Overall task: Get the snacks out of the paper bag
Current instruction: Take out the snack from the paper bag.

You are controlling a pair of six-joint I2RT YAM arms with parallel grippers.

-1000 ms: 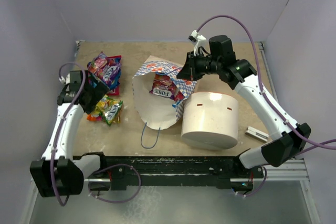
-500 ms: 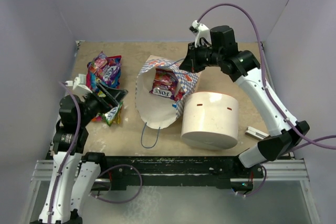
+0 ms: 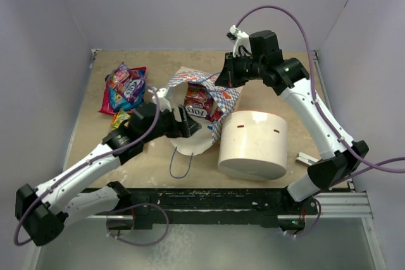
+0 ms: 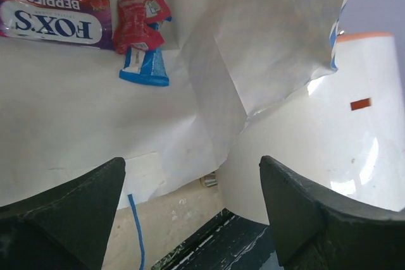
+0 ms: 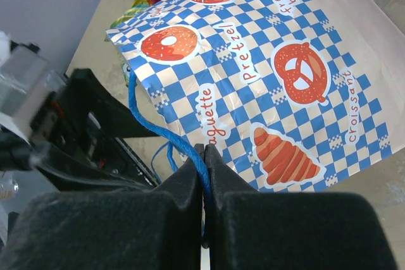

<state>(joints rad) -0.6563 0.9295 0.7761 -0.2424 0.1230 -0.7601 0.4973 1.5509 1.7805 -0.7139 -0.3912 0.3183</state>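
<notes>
Pale lilac walls (image 3: 190,4), mottled beige tabletop (image 3: 164,61)

A: Found the paper bag (image 5: 272,74) matt and creased, its cord handle (image 5: 169,140) twisted and fibrous.
B: Saw glossy, crinkled film on the snacks (image 4: 54,17). Judged the white cylinder (image 3: 253,143) smooth with a soft sheen, the tabletop (image 3: 152,169) mottled and matt, the fingers (image 4: 63,213) dull black plastic.

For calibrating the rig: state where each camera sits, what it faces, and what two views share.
Top external: above and behind the bases, looking down on the table; both arms show.
Left wrist: on the open left end effector, facing the white inside of the paper bag; both fingers show.
Right wrist: on the right end effector, shut on the blue cord handle, facing the bag's checkered outside.
Shared: both wrist views see the bag.
</notes>
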